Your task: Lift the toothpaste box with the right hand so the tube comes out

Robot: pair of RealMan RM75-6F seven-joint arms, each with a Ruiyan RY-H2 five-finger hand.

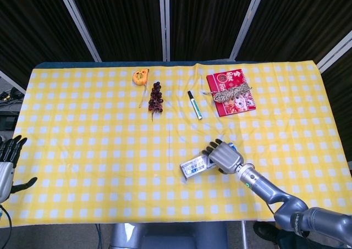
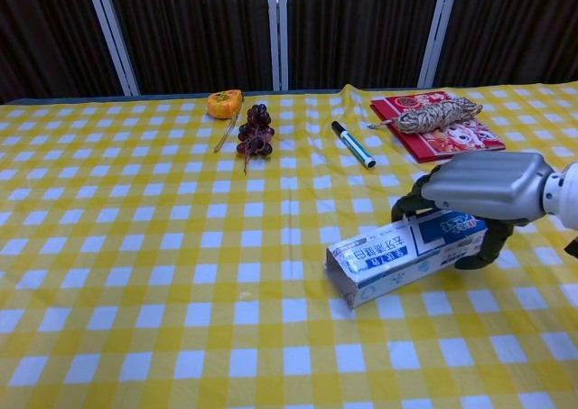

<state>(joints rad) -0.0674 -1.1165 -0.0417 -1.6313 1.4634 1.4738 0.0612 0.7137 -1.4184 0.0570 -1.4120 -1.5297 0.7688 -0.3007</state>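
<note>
Right hand [image 2: 488, 185] of mine curls over the far end of the toothpaste box [image 2: 411, 251], fingers one side, thumb the other; firm grip I cannot confirm. Box lies flat on the checked tablecloth [image 2: 135, 246]; lifting remains, no tube visible.

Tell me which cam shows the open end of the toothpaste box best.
Chest view. The toothpaste box lies with its open end turned toward that camera, so the dark opening and flaps show, clear of the right hand over the far half. Head view looks down on the box; the opening is not visible there.
</note>
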